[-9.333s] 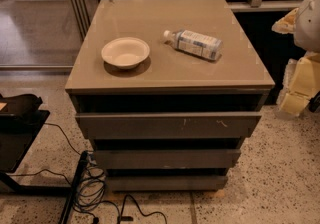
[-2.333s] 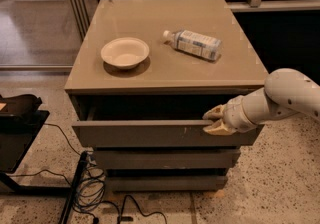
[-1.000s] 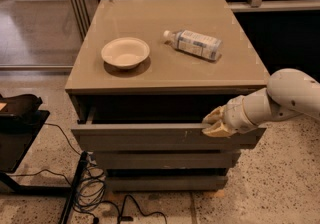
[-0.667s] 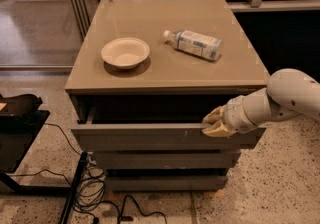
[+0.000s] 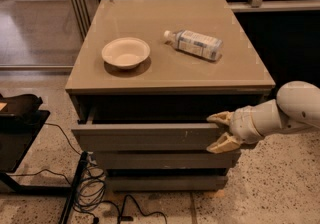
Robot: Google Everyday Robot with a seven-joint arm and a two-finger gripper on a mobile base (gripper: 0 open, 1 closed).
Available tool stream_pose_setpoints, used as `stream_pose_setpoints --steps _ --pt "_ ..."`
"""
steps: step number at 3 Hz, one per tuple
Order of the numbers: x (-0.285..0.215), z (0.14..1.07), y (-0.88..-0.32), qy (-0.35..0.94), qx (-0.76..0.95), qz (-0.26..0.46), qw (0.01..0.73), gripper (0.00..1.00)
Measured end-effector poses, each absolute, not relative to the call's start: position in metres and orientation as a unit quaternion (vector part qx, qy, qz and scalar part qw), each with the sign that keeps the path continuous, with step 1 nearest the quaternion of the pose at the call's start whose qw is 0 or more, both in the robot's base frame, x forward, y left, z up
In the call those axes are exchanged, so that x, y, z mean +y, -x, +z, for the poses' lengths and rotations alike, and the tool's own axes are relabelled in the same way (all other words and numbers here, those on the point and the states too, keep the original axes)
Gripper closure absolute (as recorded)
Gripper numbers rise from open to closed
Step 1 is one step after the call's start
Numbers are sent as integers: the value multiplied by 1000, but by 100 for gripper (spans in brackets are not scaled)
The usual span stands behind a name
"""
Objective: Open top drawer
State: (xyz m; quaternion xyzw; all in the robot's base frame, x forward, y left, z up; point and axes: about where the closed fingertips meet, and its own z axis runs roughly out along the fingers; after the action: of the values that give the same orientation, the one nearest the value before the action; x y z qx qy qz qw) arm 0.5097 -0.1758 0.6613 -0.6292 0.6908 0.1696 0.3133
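Observation:
The top drawer [image 5: 145,137] of the grey cabinet is pulled out a little, with a dark gap above its flat front and small pale scratches right of centre. My gripper [image 5: 220,131] is at the right end of that front panel. One fingertip [image 5: 219,117] lies over the panel's top edge and the other sits at its lower edge, so the open gripper straddles the panel. The white arm reaches in from the right.
On the cabinet top [image 5: 165,70] stand a white bowl [image 5: 125,52] and a plastic bottle [image 5: 195,44] lying on its side. Two more drawer fronts [image 5: 160,160] sit below. A black stand [image 5: 20,128] and cables [image 5: 90,193] are on the floor at left.
The arm came in from the right and reached the top drawer's front. The drawer has slid out a little; over the last second it has barely moved.

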Motion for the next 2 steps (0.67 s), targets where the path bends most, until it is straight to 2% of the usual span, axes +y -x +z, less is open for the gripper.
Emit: stream_pose_setpoints --steps 1,2 --pt "-178 652 -493 621 690 189 321 14" --pt "-176 655 -493 621 690 189 321 36"
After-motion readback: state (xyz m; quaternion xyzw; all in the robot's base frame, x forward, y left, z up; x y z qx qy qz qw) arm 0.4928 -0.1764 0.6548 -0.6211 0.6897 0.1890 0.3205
